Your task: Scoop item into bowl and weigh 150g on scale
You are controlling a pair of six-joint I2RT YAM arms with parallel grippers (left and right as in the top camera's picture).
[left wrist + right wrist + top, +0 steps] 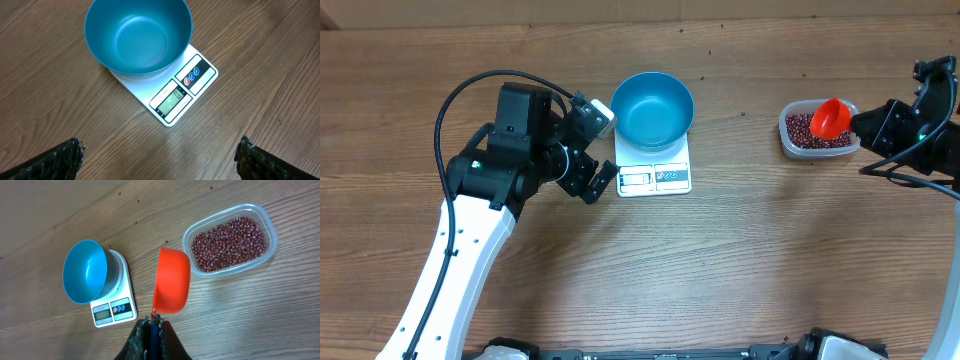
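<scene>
Right gripper (152, 326) pinches the orange scoop (171, 282) by the beans (227, 242); I'd dig shallow, lift level, and take small loads so the bowl (84, 277) doesn't overshoot.

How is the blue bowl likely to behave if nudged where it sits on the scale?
Probably light: the bowl is empty, so a nudge would likely slide it across the smooth white scale. It may tip rather than roll, since its rim overhangs the platform and its base looks narrower than its rim.
</scene>
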